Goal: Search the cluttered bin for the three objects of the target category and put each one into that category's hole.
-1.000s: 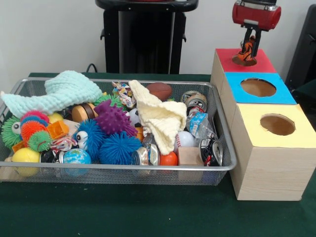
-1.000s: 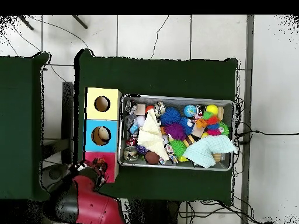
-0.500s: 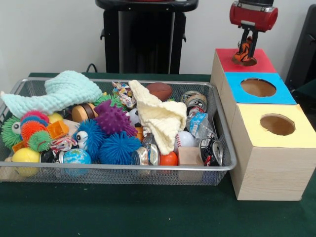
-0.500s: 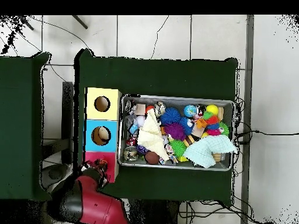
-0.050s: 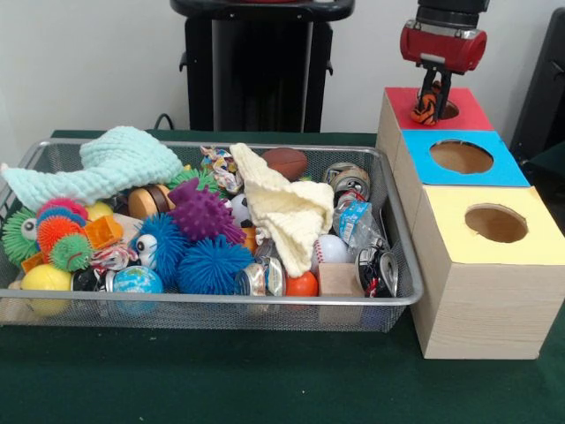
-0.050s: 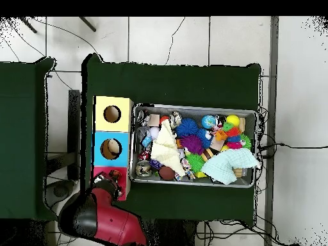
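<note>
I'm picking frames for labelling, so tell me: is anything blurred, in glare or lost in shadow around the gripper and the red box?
Front view: even light, no glare; the gripper and orange striped toy over the red box are slightly soft. Overhead view: the gripper there is small and dark, its state unreadable.

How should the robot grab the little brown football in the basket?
From straight above, pinching across the narrow middle of the football. It lies on its side at the basket's far edge with its top bare, and the yellow cloth crowds one side.
</note>
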